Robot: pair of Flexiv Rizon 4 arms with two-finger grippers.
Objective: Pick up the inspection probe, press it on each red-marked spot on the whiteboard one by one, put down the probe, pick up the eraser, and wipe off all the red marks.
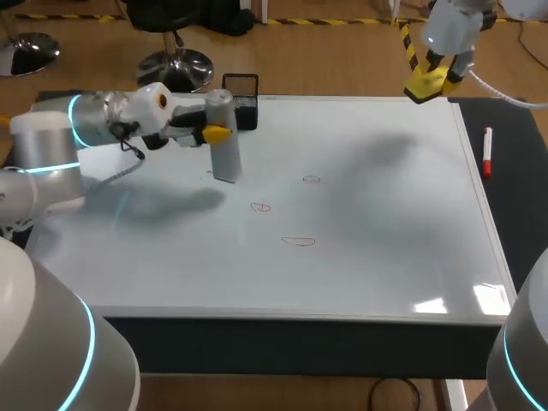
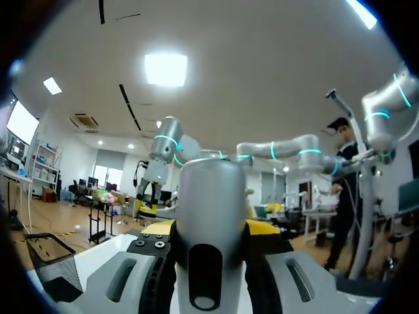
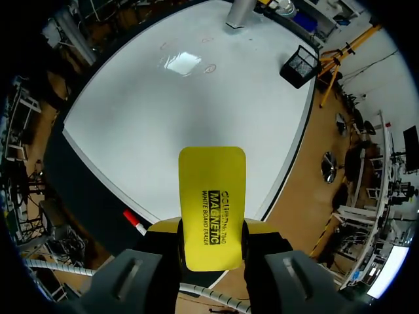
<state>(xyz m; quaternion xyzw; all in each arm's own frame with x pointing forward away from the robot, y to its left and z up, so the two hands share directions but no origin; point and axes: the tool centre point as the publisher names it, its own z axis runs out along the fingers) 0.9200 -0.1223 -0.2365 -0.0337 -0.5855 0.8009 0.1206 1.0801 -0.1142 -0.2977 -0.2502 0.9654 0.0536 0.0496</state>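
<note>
Head view, working outward from my side: the whiteboard (image 1: pixel 385 257) lies flat across the table, and on it I count three small red marks (image 1: pixel 298 241), strung out around the middle, one nearest me, one a little farther and to the left, and the third farther again and slightly right. Left of those marks my left gripper (image 1: pixel 216 133) comes in from the left side and pinches the probe (image 1: pixel 224 150), a silver cylinder held close to upright with its lower end down at the board, beside the marks and not on any of them. I cannot tell whether the tip touches the surface. From the left wrist camera the probe fills the gap between both yellow-tipped fingers, which press on it from either side. Just behind the probe, at the far edge of the board, stands a black mesh basket (image 1: pixel 241 98). Off to the right, on the dark mat (image 1: pixel 514 188) beside the board, lies a white marker (image 1: pixel 486 151) with a red cap. Farthest out, my right gripper (image 1: pixel 432 81) hangs above the far right corner of the board, well clear of it, clamped on the yellow eraser (image 1: pixel 425 87); its wrist camera shows the eraser squeezed between both fingers and sticking out ahead of them
</note>
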